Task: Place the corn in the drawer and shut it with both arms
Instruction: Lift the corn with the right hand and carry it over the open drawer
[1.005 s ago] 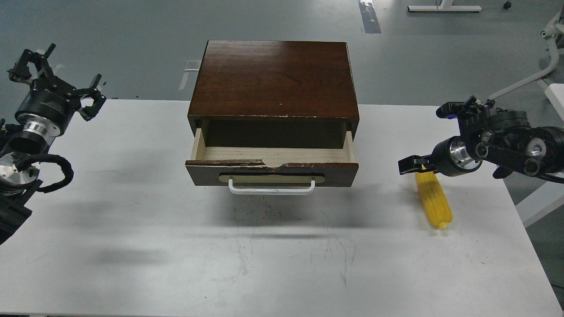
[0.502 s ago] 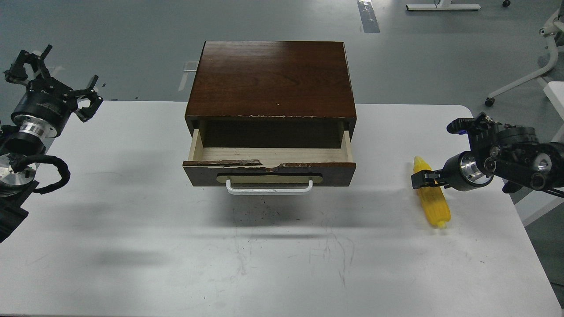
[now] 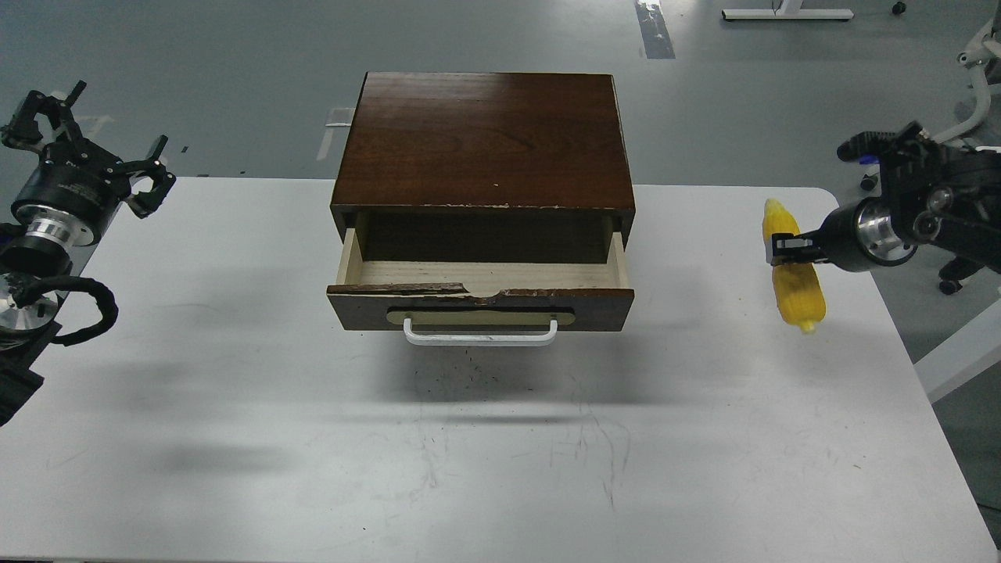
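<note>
The yellow corn (image 3: pixel 796 291) hangs above the table at the right, held near its middle by my right gripper (image 3: pixel 788 251), which is shut on it. The corn's thick end with the stub points down toward me. The dark brown drawer (image 3: pixel 481 299) stands pulled open in the middle, its pale wood inside bare, with the white bar handle (image 3: pixel 480 336) on its front. My left gripper (image 3: pixel 86 133) is open and empty, raised off the table's far left edge.
The brown cabinet top (image 3: pixel 485 141) sits over the drawer at the table's back middle. The white table (image 3: pixel 500 453) runs wide in front. Chair and desk legs (image 3: pixel 974 102) stand on the floor at the far right.
My right gripper closed on the corn and lifted it up and slightly right, off the table. My left arm drifted a little to the left.
</note>
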You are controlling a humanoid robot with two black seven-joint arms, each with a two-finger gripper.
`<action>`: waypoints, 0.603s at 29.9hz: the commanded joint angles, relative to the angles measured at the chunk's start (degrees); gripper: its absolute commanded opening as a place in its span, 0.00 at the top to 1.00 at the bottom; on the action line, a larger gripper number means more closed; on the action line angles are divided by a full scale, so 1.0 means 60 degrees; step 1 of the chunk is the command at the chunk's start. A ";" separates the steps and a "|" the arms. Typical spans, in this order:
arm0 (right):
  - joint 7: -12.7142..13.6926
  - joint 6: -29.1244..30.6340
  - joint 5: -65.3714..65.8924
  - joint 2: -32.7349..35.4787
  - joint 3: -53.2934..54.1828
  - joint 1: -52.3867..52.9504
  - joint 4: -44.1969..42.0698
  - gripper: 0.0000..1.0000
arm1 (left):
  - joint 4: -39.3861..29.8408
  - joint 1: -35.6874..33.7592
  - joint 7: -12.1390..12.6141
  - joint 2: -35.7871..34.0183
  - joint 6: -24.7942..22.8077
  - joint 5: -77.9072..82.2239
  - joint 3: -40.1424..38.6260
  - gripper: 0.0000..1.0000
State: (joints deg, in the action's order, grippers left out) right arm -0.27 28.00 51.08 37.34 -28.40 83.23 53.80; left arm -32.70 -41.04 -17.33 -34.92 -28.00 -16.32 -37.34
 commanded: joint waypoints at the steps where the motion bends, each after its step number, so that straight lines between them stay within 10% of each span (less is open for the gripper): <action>1: 0.0001 0.0000 0.0187 0.0441 0.0002 0.1417 0.1122 0.91 | 0.0000 -0.0015 -0.0027 -0.0113 0.0000 -0.0077 -0.0031 0.02; 18: -0.0775 0.0000 0.2530 -0.2105 0.1335 0.4190 0.1858 0.91 | 0.0030 -0.0161 0.0163 -0.0157 0.0000 0.0142 -0.0016 0.02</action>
State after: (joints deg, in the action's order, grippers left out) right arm -3.03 28.01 62.78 28.91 -20.80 107.95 65.05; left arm -32.53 -41.89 -16.21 -35.80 -28.00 -15.65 -37.38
